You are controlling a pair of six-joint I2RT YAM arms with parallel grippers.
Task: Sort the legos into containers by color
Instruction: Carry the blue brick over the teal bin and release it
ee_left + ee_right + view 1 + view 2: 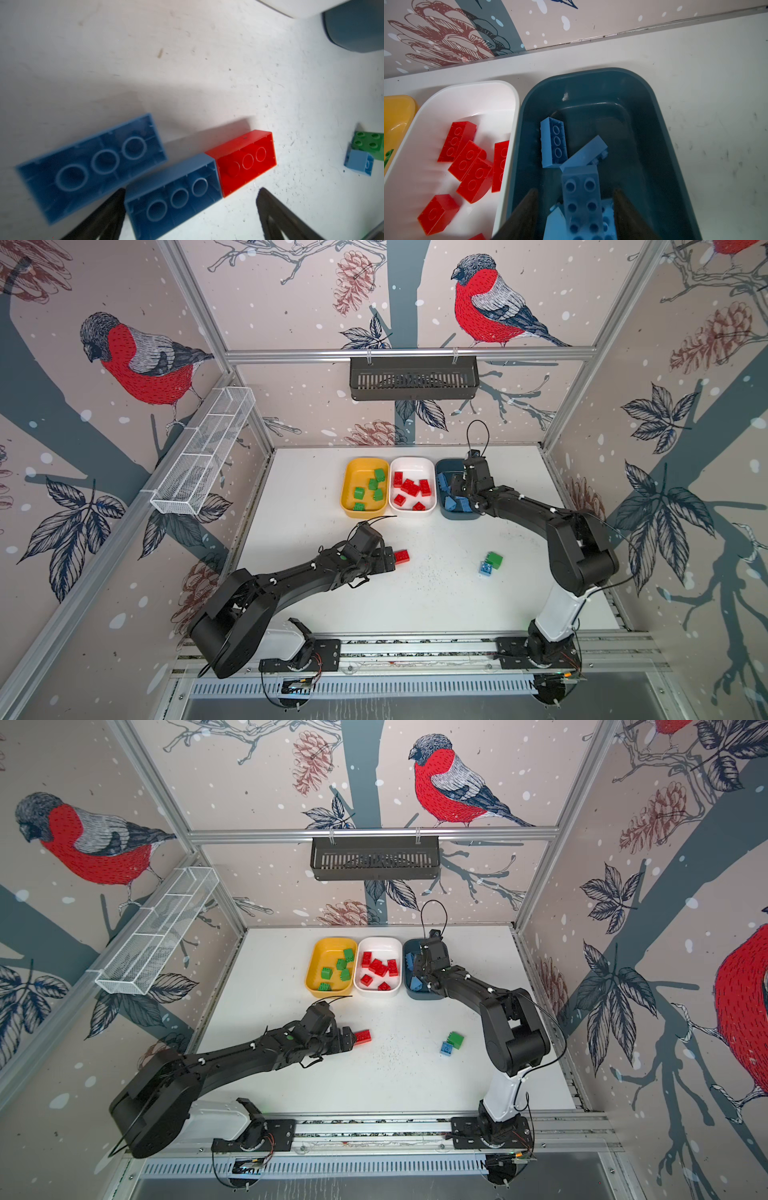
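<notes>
Both pincers stand with jaws apart. Nearer me, the left pincer (192,189) hangs low over the white table (436,605), jaws spread wide and gripping nothing. A long blue brick (172,195) lies between them, hollow underside showing, its far end touching a red brick (245,164). A second long blue brick (91,164) lies just beside it, outside the jaws. At the back, the right pincer (575,190) points down into the dark teal tub (650,128), jaws parted. A studded blue brick (581,197) sits between them with a gap on either side, and other blue bricks (553,143) lie in that tub. Next to it the white tub (411,466) holds red bricks (411,487), and the yellow tub (357,472) holds green bricks (376,483). Well apart from the tubs, a green square brick (494,560) and a small blue brick (485,569) sit touching on the table
</notes>
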